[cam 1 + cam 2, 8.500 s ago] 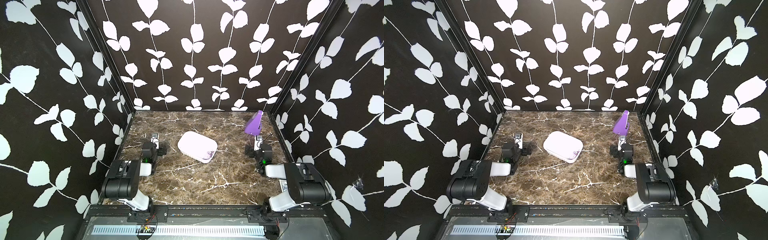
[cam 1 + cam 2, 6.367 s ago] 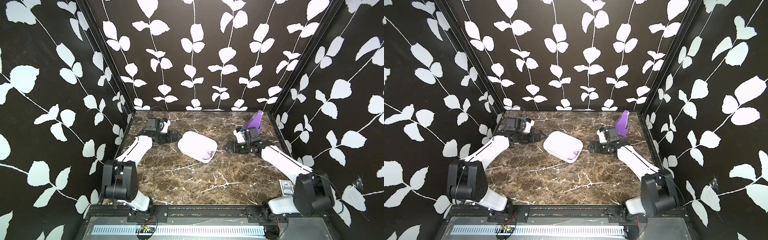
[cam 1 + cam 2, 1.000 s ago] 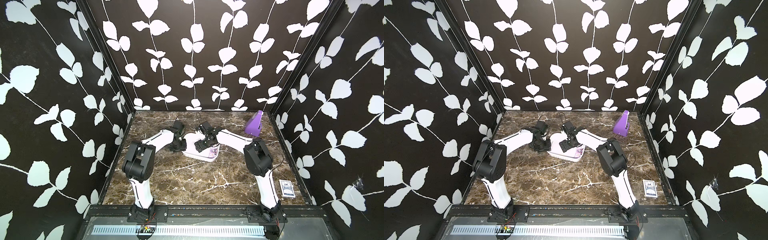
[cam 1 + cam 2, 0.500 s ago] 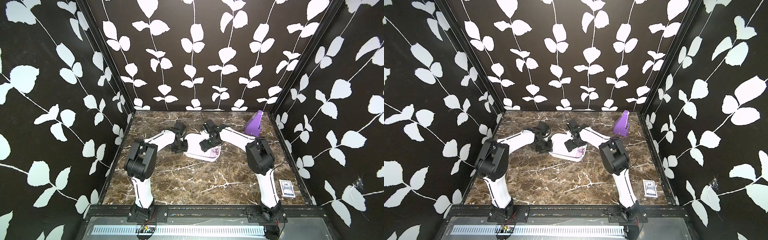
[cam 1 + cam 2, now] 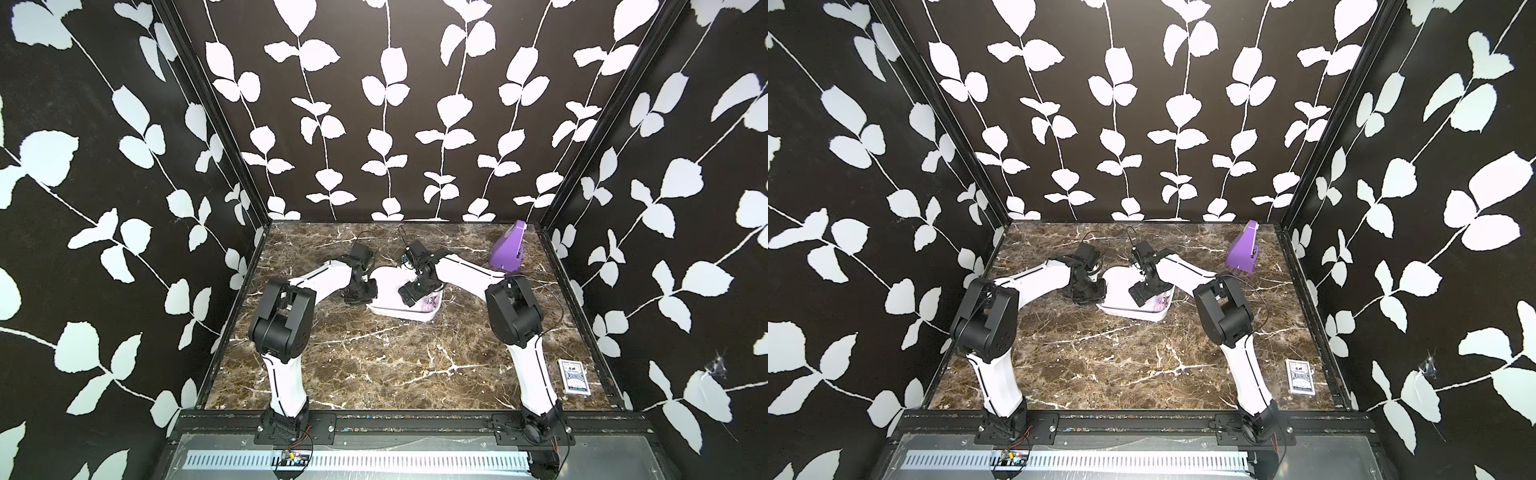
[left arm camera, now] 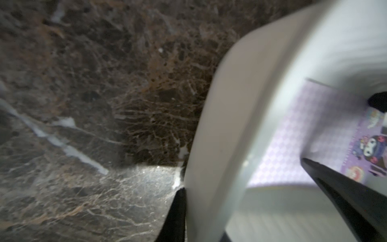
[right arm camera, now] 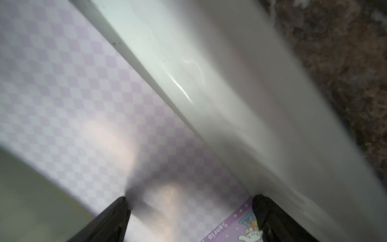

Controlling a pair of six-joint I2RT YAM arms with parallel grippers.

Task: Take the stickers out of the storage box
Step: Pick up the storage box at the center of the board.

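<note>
Storage box (image 5: 399,313) with stickers (image 5: 428,302) inside

Sits mid-table on brown marble top (image 5: 374,365); white, shallow, round-cornered. Holds lilac checked sheet uppermost, flat on its floor, cartoon characters at one end. Left gripper (image 5: 365,293): pinched on box's wall, one finger outside, one inside. Right gripper (image 5: 409,293): jaws spread wide inside box, tips low over lilac sheet. Purple wedge (image 5: 508,249) in far right corner; blue playing card box (image 5: 574,376) by near right edge, well apart from box.
</note>
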